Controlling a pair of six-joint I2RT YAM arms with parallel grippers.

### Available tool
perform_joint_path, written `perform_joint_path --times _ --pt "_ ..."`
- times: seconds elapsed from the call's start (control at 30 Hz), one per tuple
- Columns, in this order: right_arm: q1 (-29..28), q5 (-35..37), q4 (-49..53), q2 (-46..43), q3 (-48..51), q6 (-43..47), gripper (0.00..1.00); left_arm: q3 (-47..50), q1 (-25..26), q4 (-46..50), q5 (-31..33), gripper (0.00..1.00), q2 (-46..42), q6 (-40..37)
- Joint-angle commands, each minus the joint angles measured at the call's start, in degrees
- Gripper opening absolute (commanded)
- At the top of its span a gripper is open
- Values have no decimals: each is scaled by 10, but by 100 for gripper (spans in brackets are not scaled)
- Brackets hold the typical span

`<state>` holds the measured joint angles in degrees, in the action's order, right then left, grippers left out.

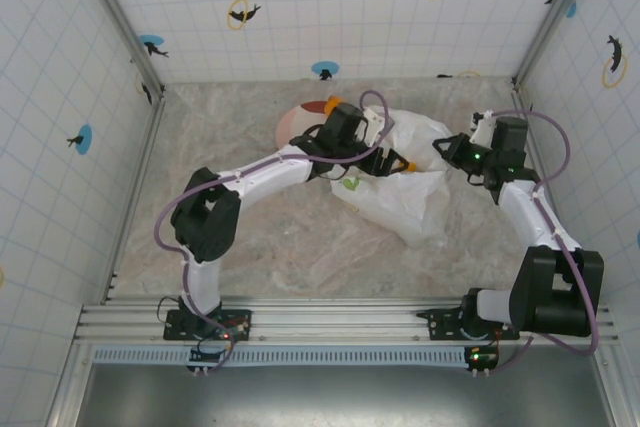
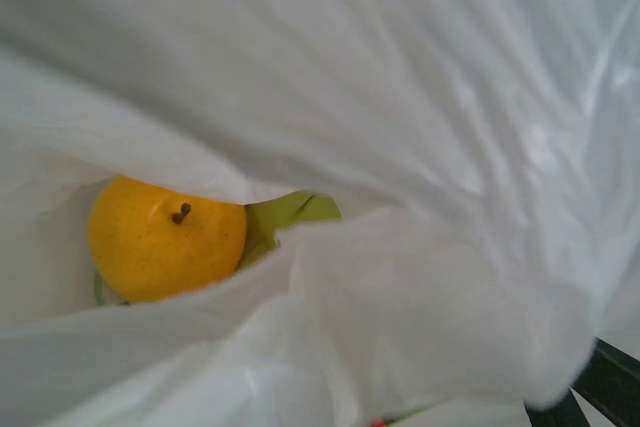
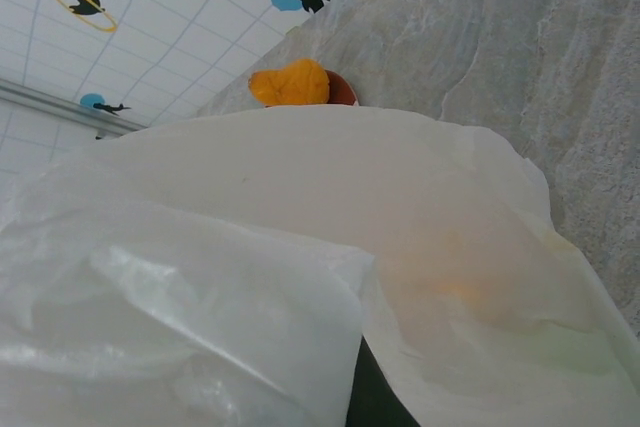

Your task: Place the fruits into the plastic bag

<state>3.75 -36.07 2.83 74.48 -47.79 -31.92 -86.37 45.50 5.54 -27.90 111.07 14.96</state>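
The white plastic bag lies crumpled at mid table, its green mark facing left. My left gripper reaches into the bag's mouth, and a small orange patch shows at its tip. In the left wrist view the film hides the fingers; a yellow-orange fruit and a green leaf shape show inside. My right gripper pinches the bag's right edge. From the right wrist, film drapes over a dark finger. An orange fruit sits beyond the bag.
A pale pinkish round plate lies just left of the bag, partly under the left wrist. Tiled walls close the table on the left, back and right. Bare marbled tabletop spreads in front of the bag.
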Motion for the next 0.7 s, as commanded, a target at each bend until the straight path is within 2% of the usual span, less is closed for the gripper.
perform_joint_path --times 0.0,0.47,0.67 --pt "8 -4 -3 -8 10 12 0 26 -16 -14 -5 94 -49 -8" --pt "17 -3 -1 -4 12 17 0 158 -68 -116 -89 91 -197 35" --pt "16 -7 -10 -1 13 11 0 175 -83 -178 -179 91 -215 67"
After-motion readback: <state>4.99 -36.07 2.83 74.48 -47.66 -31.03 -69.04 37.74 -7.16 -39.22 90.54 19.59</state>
